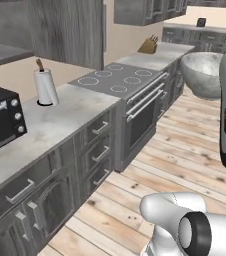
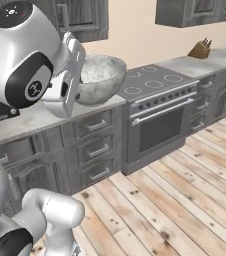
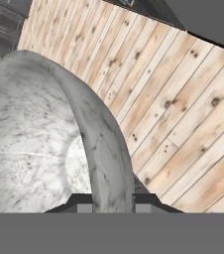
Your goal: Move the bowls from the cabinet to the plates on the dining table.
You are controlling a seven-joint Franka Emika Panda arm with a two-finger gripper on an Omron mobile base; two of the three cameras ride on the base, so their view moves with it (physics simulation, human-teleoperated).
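The marbled bowl (image 2: 99, 78) is held up in the air by the gripper (image 3: 113, 201), with its rim pinched between the two narrow fingers so it cannot slip. It is carried above the wooden floor (image 1: 185, 150), near the stove (image 2: 152, 82), likely so it can be taken to a plate on the dining table.

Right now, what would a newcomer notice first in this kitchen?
A marbled grey-white bowl held up in the air by the white arm's claw, which pinches its rim. Behind it a stove stands in the grey counter run, and a paper towel roll stands on the counter.
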